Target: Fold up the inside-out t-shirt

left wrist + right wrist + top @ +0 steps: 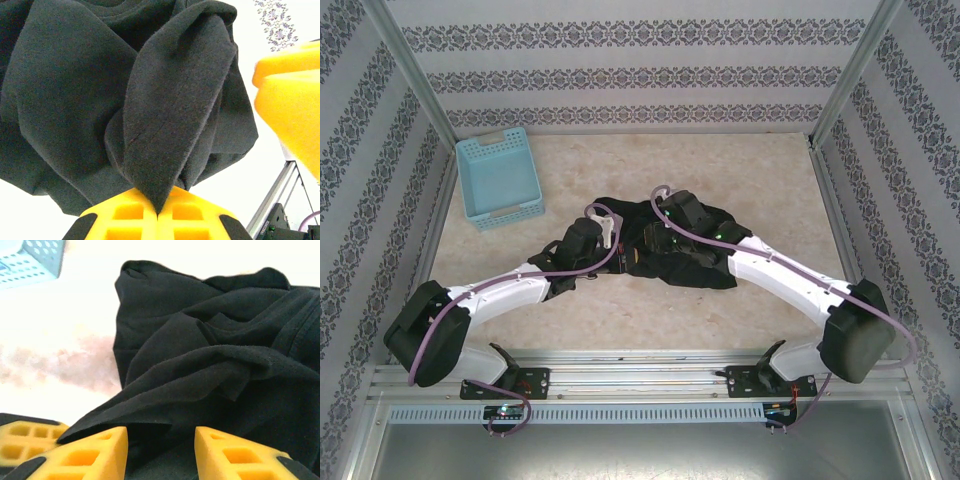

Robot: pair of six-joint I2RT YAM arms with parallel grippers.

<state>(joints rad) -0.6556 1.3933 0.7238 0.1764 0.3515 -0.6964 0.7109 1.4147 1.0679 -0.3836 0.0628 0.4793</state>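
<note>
The inside-out t-shirt [672, 268] lies crumpled in a black heap on the middle of the table, between the two arms. My left gripper [607, 233] sits at the heap's left side. In the left wrist view it [159, 212] is shut on a pointed fold of the t-shirt [165, 115], which bunches up above the yellow fingers. My right gripper [662, 238] is over the heap's middle. In the right wrist view it [161, 432] is open, its yellow fingers apart with loose folds of the t-shirt [210, 365] lying between and beyond them.
A light blue plastic basket [500, 178] stands at the back left of the marble-patterned table [620, 320], also at the top left of the right wrist view [30, 260]. Patterned walls and metal posts close in the table's sides and back.
</note>
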